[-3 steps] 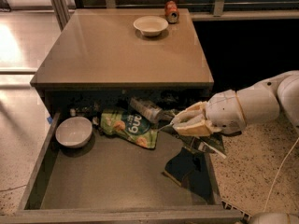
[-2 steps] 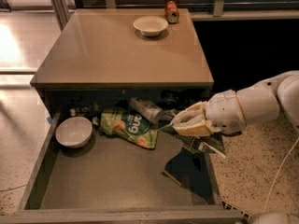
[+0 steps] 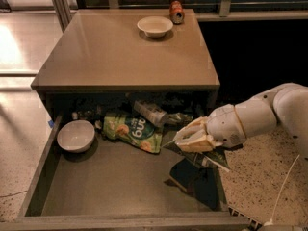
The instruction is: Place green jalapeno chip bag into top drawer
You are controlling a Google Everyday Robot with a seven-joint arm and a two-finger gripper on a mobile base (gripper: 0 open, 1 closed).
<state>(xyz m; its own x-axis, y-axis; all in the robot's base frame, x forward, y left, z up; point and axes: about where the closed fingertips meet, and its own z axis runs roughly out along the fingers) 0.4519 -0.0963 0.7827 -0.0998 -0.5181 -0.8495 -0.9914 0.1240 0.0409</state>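
The top drawer [image 3: 43, 177] is pulled open below the table. My gripper [image 3: 191, 139] hangs over the drawer's right side, at the end of the white arm coming in from the right. It is shut on the green jalapeno chip bag [image 3: 211, 160], a dark green foil bag with a pale edge that sticks out under the fingers, held above the drawer floor. A dark shadow lies on the floor below it.
In the drawer lie a white bowl [image 3: 75, 135] at the left, a brighter green pouch [image 3: 132, 131] in the middle, and a silvery wrapper [image 3: 151, 112] at the back. On the table top [image 3: 106, 57] stand a white bowl [image 3: 155, 26] and a can [image 3: 176, 12].
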